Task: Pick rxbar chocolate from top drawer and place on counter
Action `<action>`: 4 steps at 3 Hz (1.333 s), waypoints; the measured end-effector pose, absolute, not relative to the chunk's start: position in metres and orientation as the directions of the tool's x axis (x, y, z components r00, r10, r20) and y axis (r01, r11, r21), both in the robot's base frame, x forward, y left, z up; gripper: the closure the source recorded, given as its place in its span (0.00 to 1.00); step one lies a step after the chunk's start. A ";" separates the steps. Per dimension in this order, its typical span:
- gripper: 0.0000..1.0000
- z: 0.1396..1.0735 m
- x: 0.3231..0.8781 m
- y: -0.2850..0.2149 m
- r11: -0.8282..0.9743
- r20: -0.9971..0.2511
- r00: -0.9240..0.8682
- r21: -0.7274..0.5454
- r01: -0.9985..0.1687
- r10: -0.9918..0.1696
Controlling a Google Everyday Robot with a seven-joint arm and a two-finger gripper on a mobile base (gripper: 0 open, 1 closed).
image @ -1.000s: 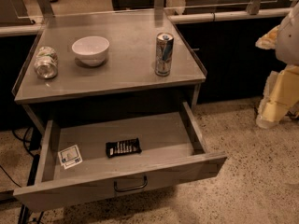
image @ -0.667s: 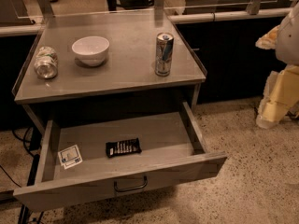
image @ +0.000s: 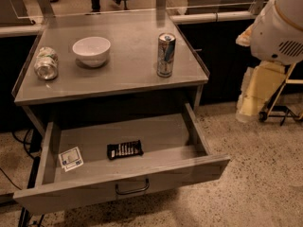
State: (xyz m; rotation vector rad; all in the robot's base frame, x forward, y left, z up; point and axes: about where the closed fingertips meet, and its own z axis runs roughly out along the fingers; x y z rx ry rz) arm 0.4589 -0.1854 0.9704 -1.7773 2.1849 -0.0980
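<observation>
Camera view from above: the top drawer [image: 189, 172] stands pulled out below the counter [image: 128, 74], its dark wire handle [image: 132, 189] at the lower middle of the frame. The rxbar chocolate [image: 125, 149] lies flat on the drawer floor, near the middle and towards the front, well apart from a small white card [image: 71, 158] in the drawer's left front corner. On the counter stand a white bowl [image: 91, 50] and an upright can [image: 166, 54]; a silver can [image: 46, 63] lies on its side at the left rim. The gripper [image: 251, 103] hangs at the right edge of the frame, beside the counter and clear of the drawer; it is open.
</observation>
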 end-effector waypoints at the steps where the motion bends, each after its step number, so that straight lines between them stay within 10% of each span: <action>1: 0.00 0.959 0.471 -0.165 0.175 -0.161 -0.139 -0.241 -0.955 -0.977; 4: 0.00 0.915 0.475 -0.128 0.218 -0.180 -0.173 -0.274 -0.937 -0.968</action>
